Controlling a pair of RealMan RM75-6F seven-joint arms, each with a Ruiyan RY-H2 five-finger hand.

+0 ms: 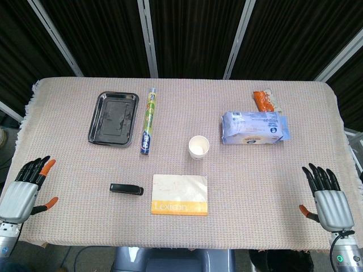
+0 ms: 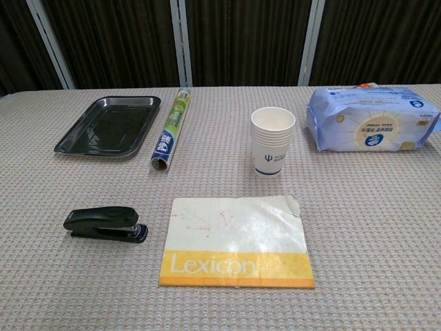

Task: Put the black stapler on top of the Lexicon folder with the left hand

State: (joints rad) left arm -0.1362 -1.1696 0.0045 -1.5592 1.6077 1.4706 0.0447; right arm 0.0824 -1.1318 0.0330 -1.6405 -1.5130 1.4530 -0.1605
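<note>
Open woven bench (image 1: pixel 255 187) cloth is lying between both near corners. The left hand (image 1: pixel 22 190) is held still above the near-left edge, fingers spread, holding nothing; the right hand (image 1: pixel 328 199) is likewise. The black plastic stapler (image 1: pixel 126 189) is lying just beside the white-and-yellow Lexicon folder (image 1: pixel 180 194), well apart from the left hand.

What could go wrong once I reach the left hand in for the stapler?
The black stapler lies low and flat on the cloth, so the left hand may push it rather than grip it. It sits close beside the Lexicon folder, so a sideways slide could shift the folder. The paper cup stands just behind the folder and might tip.
</note>
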